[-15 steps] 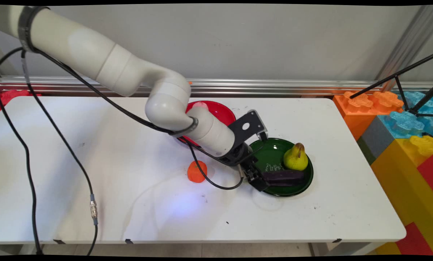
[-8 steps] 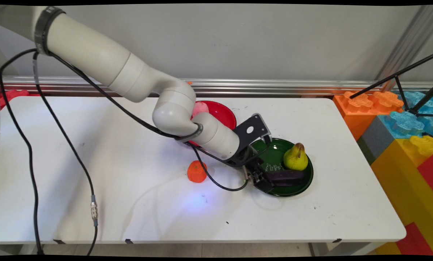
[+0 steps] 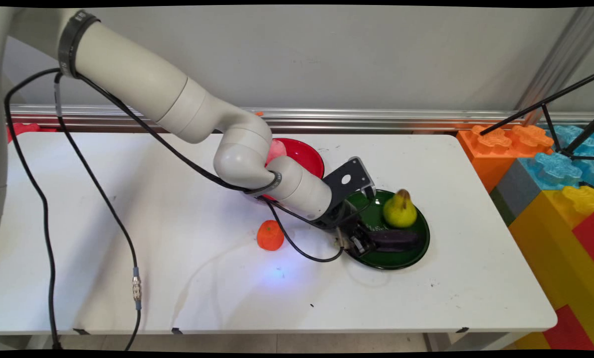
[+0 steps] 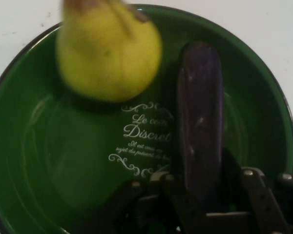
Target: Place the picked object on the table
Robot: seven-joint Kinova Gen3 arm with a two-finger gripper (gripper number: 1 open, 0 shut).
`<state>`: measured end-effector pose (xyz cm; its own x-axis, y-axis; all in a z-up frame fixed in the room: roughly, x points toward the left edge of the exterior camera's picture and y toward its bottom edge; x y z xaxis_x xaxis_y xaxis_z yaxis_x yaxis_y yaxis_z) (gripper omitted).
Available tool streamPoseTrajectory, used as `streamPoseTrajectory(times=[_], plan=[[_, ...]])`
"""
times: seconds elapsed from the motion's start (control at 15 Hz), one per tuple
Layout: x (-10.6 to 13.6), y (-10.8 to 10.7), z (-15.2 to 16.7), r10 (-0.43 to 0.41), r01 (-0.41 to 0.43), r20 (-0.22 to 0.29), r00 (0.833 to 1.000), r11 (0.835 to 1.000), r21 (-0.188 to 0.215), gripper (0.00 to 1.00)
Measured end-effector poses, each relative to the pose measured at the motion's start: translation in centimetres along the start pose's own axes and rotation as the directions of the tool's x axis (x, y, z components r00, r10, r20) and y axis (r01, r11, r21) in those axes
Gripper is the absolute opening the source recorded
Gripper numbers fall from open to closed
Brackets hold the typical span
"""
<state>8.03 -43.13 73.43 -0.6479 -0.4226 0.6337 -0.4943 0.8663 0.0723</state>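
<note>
My gripper [image 3: 364, 243] reaches low over the left rim of a green plate [image 3: 379, 259] on the right half of the white table. Its fingers are shut on the near end of a dark purple eggplant [image 3: 395, 239], which lies across the plate's front. In the hand view the eggplant [image 4: 199, 112] runs up from between the gripper [image 4: 202, 197] fingers over the plate's white lettering. A yellow-green pear [image 3: 399, 211] stands on the plate just behind the eggplant; in the hand view the pear [image 4: 109, 53] sits upper left on the plate [image 4: 44, 161].
A small orange fruit [image 3: 270, 235] lies on the table left of the gripper. A red plate [image 3: 304, 154] with something pink in it sits behind the arm. Large coloured blocks [image 3: 550, 174] and a black tripod leg [image 3: 550, 104] stand off the right end.
The arm has pushed a little further right over the plate. The eggplant's held end shifted slightly up-table, and the pear has moved back and left on the plate.
</note>
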Motion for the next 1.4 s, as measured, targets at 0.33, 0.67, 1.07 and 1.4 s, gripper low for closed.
streamPoseTrajectory(times=[0.33,0.67,1.07,1.4], plan=[[0.7,0.3,-0.4,0.005,-0.005,-0.016,1.000,1.000,-0.018,0.00],[2.2,0.4,-2.3,0.021,-0.023,-0.035,0.999,0.999,-0.033,0.00],[4.5,-0.1,-6.1,0.047,-0.049,-0.057,0.997,0.998,-0.047,0.00],[6.2,0.2,-10.0,0.070,-0.075,-0.067,0.995,0.995,-0.068,0.00]])
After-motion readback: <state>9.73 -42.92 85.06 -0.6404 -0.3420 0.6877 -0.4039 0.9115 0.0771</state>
